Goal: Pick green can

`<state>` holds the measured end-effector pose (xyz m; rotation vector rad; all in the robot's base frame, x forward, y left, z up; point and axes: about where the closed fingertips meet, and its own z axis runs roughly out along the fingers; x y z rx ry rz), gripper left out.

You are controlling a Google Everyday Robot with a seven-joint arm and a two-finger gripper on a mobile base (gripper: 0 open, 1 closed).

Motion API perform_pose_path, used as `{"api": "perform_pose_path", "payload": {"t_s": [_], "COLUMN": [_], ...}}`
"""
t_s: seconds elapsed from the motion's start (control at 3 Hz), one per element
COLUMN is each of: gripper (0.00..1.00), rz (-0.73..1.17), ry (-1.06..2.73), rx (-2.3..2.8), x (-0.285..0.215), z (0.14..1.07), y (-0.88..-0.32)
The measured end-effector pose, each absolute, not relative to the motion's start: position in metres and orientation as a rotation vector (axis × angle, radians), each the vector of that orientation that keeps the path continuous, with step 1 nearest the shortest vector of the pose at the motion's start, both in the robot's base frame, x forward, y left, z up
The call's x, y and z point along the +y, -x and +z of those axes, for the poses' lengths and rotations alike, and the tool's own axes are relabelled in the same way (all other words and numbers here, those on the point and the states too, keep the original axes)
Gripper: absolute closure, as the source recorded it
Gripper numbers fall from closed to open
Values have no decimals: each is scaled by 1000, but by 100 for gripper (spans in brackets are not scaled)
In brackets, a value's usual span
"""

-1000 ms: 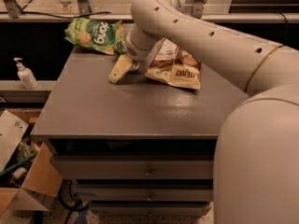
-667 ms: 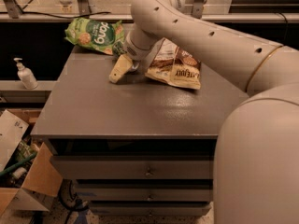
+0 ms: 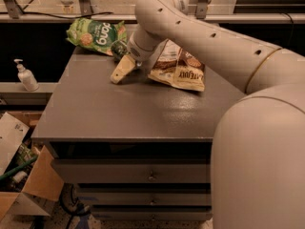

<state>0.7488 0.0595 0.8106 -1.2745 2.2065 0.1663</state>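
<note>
1. Little has visibly moved since the earlier frames: the arm has shifted slightly to the left, and the end effector (image 3: 119, 74) stays low over the far left part of the desk (image 3: 124, 113).
2. The end effector's tan tip points toward 7 o'clock and sits at or just above the desk top. Whether it is released or clenched cannot be told.
3. The green can (image 3: 117, 48) is at about 11 o'clock on the desk, just beyond the end effector at its 12 o'clock. The wrist partly hides it, so contact between them cannot be judged.
4. A bright-green snack bag (image 3: 93, 34) lies in the far left corner, right beside the can at the can's 10 o'clock.
5. A brown-and-white snack bag (image 3: 178, 69) lies at 3 o'clock from the end effector, partly under the arm.
6. Off the desk at 9 o'clock, a white pump bottle (image 3: 25, 75) stands on a ledge.
7. An open cardboard box (image 3: 33, 185) sits on the floor at 7 o'clock.
8. Drawers (image 3: 151, 175) fill the desk's front.
</note>
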Motion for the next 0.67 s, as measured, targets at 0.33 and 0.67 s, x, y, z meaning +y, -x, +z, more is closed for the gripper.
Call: {"api": "perform_pose_path", "payload": {"t_s": [0.33, 0.67], "gripper": [0, 0], "rz": [167, 168], "ry": [1275, 1279], "rx": [2207, 2211], "x": [60, 60], "z": [810, 811], "y": [-749, -752]}}
